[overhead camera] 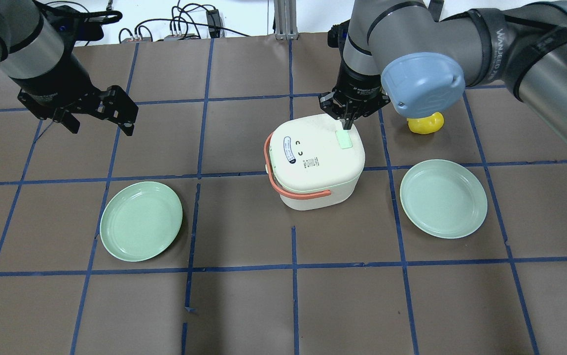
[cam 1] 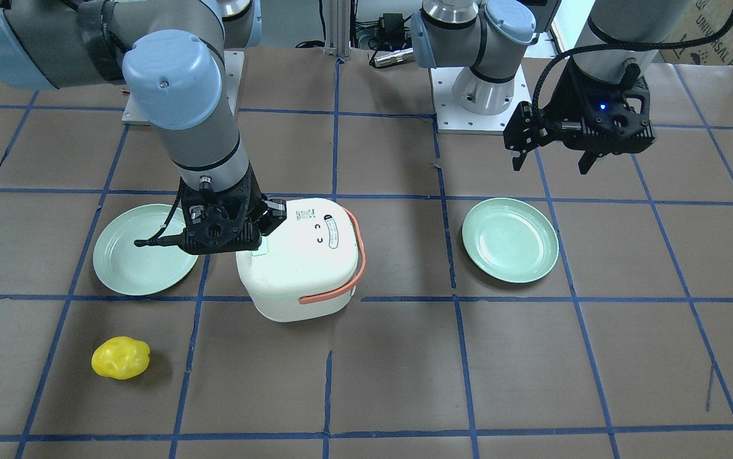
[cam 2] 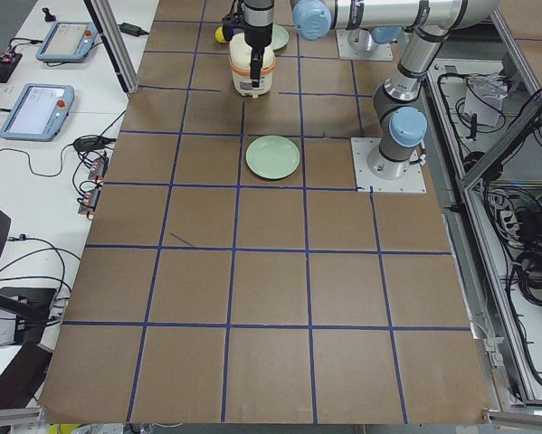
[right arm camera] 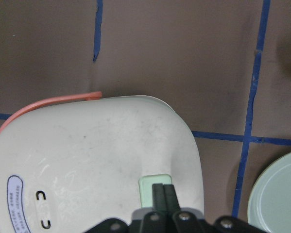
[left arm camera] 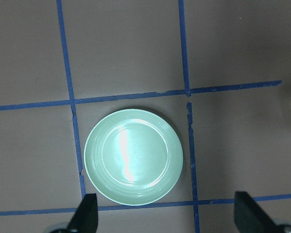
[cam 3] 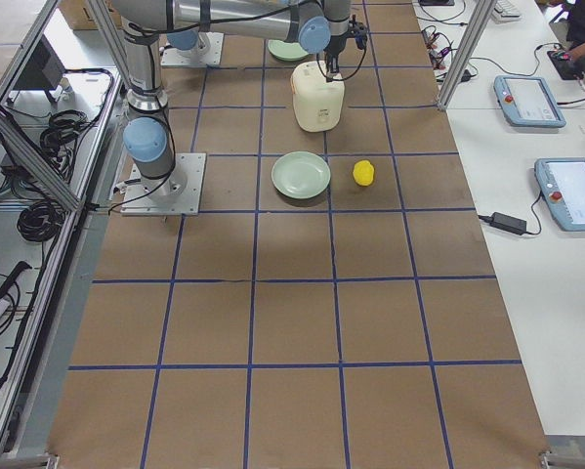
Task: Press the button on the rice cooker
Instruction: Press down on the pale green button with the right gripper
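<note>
The white rice cooker (overhead camera: 313, 167) with an orange handle (overhead camera: 276, 183) stands at the table's middle; it also shows in the front view (cam 1: 303, 268). Its pale green button (overhead camera: 345, 141) sits on the lid's far right corner. My right gripper (overhead camera: 345, 126) is shut, with its fingertips together on the button's edge; the right wrist view shows the closed tips (right arm camera: 163, 190) on the button (right arm camera: 149, 187). My left gripper (overhead camera: 101, 127) is open and empty, held high over the table's left side, well away from the cooker. The left wrist view shows its fingers (left arm camera: 87, 211) spread wide.
A green plate (overhead camera: 141, 221) lies left of the cooker, below my left gripper (left arm camera: 167, 213) in the wrist view. A second green plate (overhead camera: 443, 198) lies to the right. A yellow lumpy object (overhead camera: 426, 123) lies behind it, partly hidden by my right arm.
</note>
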